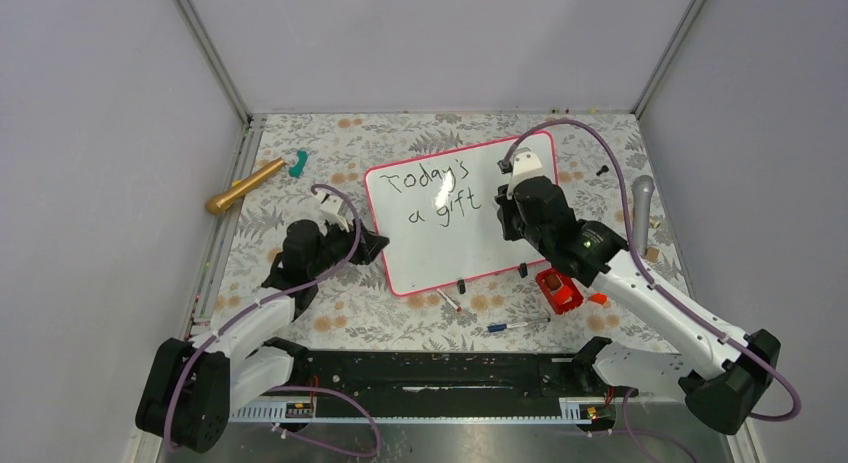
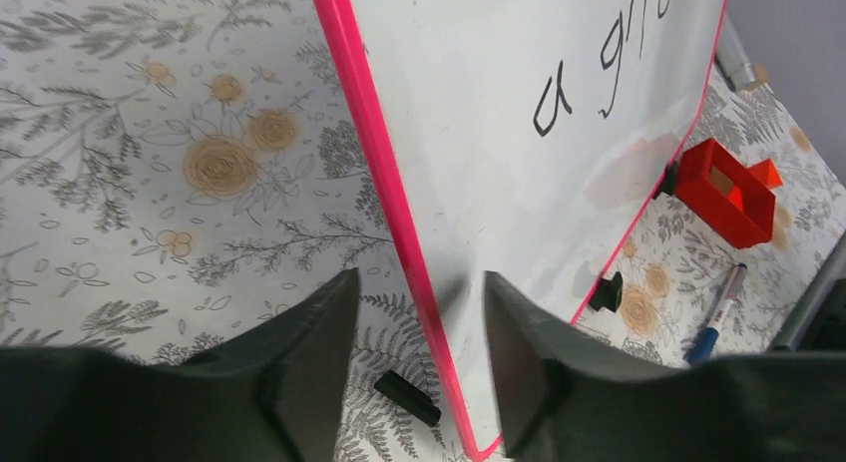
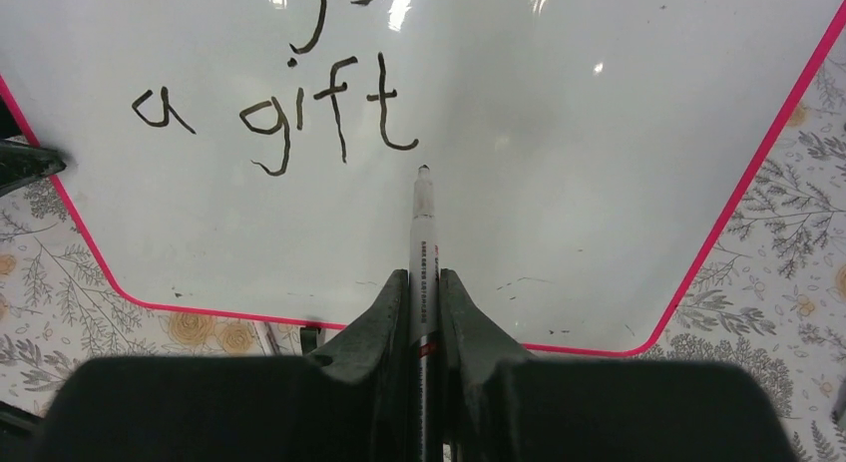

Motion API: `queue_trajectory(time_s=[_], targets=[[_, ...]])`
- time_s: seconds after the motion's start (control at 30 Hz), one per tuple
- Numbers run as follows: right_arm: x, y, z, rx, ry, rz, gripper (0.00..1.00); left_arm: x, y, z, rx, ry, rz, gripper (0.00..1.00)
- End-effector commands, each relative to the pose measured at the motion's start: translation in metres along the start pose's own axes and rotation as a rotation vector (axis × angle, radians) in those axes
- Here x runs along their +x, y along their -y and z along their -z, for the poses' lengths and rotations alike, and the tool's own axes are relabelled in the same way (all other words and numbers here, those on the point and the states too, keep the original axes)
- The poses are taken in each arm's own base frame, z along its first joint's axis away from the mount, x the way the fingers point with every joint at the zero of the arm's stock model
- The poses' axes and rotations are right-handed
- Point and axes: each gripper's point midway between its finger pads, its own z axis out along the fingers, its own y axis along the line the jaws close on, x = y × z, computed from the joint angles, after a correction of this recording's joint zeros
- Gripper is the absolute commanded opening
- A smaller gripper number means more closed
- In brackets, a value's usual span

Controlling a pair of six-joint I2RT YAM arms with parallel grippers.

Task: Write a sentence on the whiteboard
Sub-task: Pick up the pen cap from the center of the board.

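The whiteboard (image 1: 440, 253), pink-framed and glossy, lies tilted on the flowered table. The sentence (image 1: 430, 188) reads "Today's a gift" in black on two lines; its lower line (image 3: 289, 118) shows in the right wrist view. My right gripper (image 1: 503, 205) hovers over the board's right half, shut on a white marker (image 3: 424, 232) whose tip sits just below the last "t". My left gripper (image 2: 419, 292) straddles the board's left pink edge (image 2: 384, 173), one finger on each side with a gap at both, so it stands open and grips nothing.
A gold cylinder (image 1: 245, 186) and a teal piece (image 1: 298, 163) lie at the far left. A red box (image 1: 558, 290), a blue pen (image 1: 515, 325) and another pen (image 1: 449, 301) lie near the board's front edge. A grey tool (image 1: 640, 208) lies right. A small black piece (image 2: 407, 398) sits beneath my left jaws.
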Motion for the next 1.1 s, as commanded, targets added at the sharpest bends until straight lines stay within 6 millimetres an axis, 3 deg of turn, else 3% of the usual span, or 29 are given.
queue_trajectory(time_s=[0.0, 0.1, 0.13, 0.17, 0.4, 0.47, 0.53, 0.63, 0.97, 1.07], targets=[[-0.013, -0.001, 0.009, -0.033, 0.103, -0.068, 0.0, -0.014, -0.008, 0.007, -0.058, 0.075, -0.053, 0.54], [-0.011, 0.002, 0.015, -0.033, 0.12, -0.074, 0.0, -0.017, -0.017, 0.016, -0.135, 0.089, -0.029, 0.77], [-0.009, 0.003, 0.016, -0.032, 0.123, -0.076, 0.0, -0.019, -0.019, 0.019, -0.156, 0.098, -0.023, 0.92], [-0.008, 0.004, 0.017, -0.031, 0.124, -0.075, 0.0, -0.021, -0.019, 0.024, -0.172, 0.109, -0.015, 0.98], [-0.002, 0.008, 0.023, -0.032, 0.154, -0.102, 0.0, -0.036, -0.05, 0.064, -0.444, 0.244, 0.144, 0.99], [-0.001, 0.008, 0.025, -0.038, 0.166, -0.111, 0.0, -0.031, -0.061, 0.074, -0.522, 0.283, 0.243, 0.99], [-0.001, 0.007, 0.026, -0.048, 0.171, -0.115, 0.0, -0.013, -0.075, 0.081, -0.608, 0.321, 0.433, 0.99], [-0.001, 0.004, 0.027, -0.065, 0.169, -0.12, 0.0, -0.017, -0.044, 0.069, -0.423, 0.287, 0.41, 0.98], [0.009, 0.003, 0.025, -0.072, 0.164, -0.138, 0.0, 0.022, 0.006, 0.09, -0.411, 0.071, 0.491, 0.95], [0.01, 0.004, 0.026, -0.071, 0.171, -0.143, 0.0, 0.047, 0.013, 0.086, -0.422, -0.023, 0.514, 0.93]])
